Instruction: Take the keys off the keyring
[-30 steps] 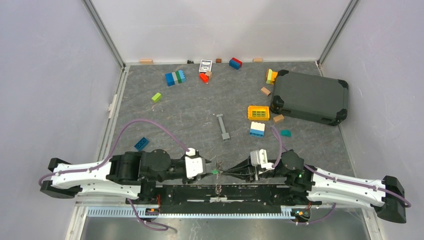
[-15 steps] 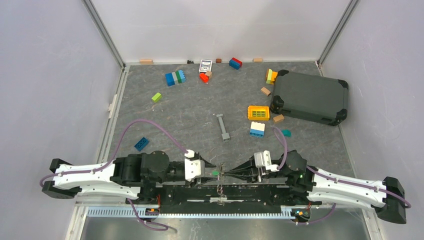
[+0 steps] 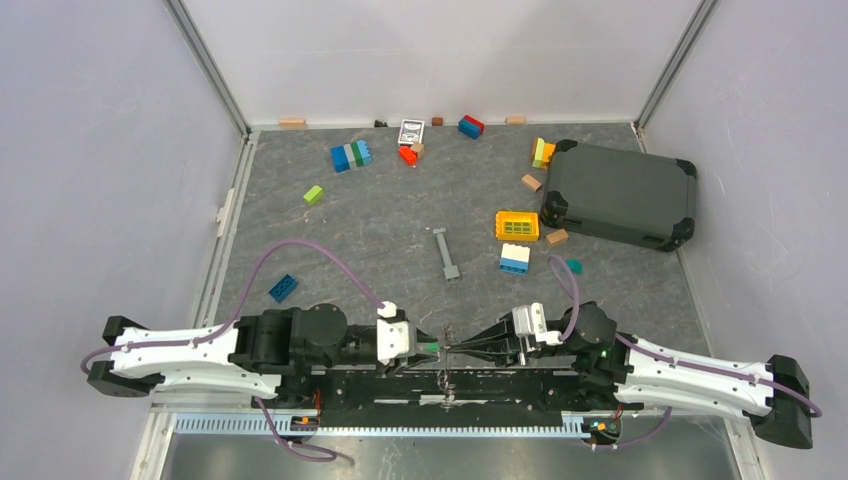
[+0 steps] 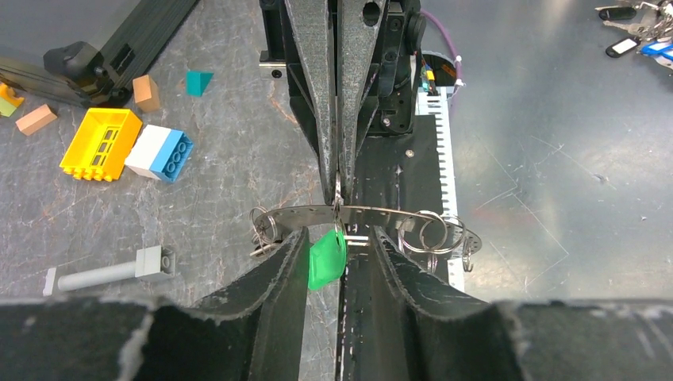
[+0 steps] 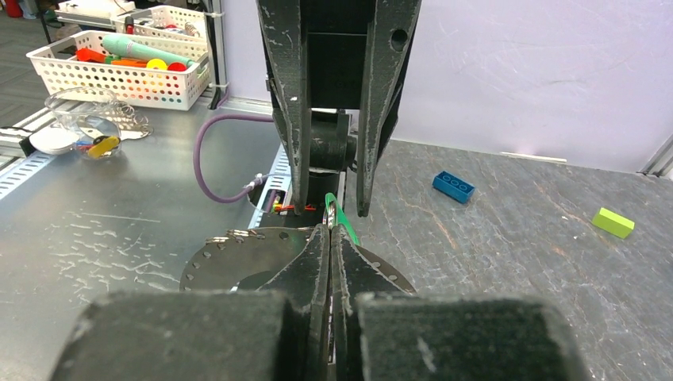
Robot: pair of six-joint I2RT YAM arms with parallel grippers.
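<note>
Seen from the left wrist, a green-headed key point(image 4: 327, 258) hangs from the thin wire keyring point(image 4: 337, 208), which sits on a perforated metal disc point(image 4: 373, 213). More small rings point(image 4: 432, 230) hang from the disc. My left gripper point(image 4: 340, 238) is open with the green head between its fingers, close against the left finger point(image 4: 286, 262). My right gripper point(image 4: 336, 186) comes from the opposite side and is shut on the keyring. From above, both grippers point(image 3: 425, 346) point(image 3: 447, 348) meet tip to tip at the table's near edge. In the right wrist view the shut right gripper point(image 5: 328, 230) hides the ring.
A long grey plastic bar point(image 3: 446, 254) lies mid-table. A yellow grid block point(image 3: 517, 225), a white-and-blue brick point(image 3: 515, 259) and a dark case point(image 3: 620, 193) are to the right. A blue brick point(image 3: 283, 288) lies behind the left arm. More bricks are scattered at the back.
Both arms have shifted slightly to the right. The left gripper's jaws have narrowed around the green key head. The right gripper stays shut.
</note>
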